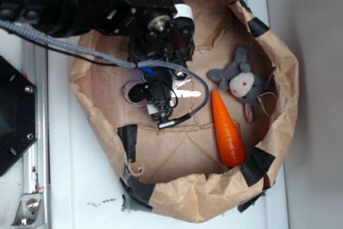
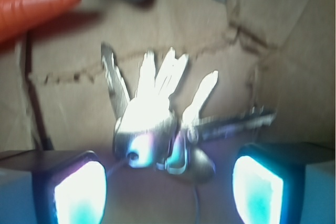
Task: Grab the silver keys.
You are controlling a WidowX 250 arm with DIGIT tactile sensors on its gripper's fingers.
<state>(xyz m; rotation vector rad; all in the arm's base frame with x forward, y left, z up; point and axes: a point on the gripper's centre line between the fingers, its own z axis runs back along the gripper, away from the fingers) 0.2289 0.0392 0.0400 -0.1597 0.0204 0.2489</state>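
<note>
- Lying fanned out on the cardboard floor of the paper bag, the silver keys are spreading their blades away from the wrist camera, with the heads bunched together on thin wire rings nearest the lens.
- Judging by the glare coming off them, the keys are looking hard, smooth and slippery; being a small metal bunch, they are probably light but loose, so the blades are likely to swivel and slide against each other when squeezed.
- Taking hold at the clustered heads, where the metal is stacked thickest, is seeming the safer choice; a single flat blade is lying too close to the cardboard to pinch well.
- Sitting low over the bunch, the pincer is showing its two pads well apart, one on each side of the key heads, with nothing clamped between them yet.
- Seen from the exterior view, the pincer is covering most of the keys, with only bright blades poking out towards the toys.
- Resting nearby, the orange carrot is lying just beyond the blades, and the grey plush bunny is sitting beside its tip.
- Standing under the bag, the white bench is carrying everything.
</note>
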